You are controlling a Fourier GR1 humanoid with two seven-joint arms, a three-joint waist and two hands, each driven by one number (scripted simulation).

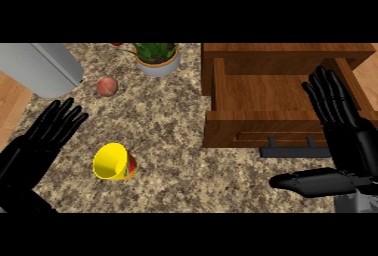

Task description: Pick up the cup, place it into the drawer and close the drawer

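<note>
Cup (112, 162) stands upright on counter (177, 130), mouth up, just right of left hand (40, 137), well apart from drawer (273, 107); drawer pulled out, nothing seen inside. Likely light, rigid, smooth; may tip; best taken across rim and wall. Both hands released, fingers straight; right hand (339, 125) over drawer's right side, hiding that edge. Cup's far side, red patch unclear; handle (295, 150) partly covered.

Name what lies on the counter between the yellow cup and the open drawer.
Nothing: head view shows bare counter between cup and drawer.
</note>
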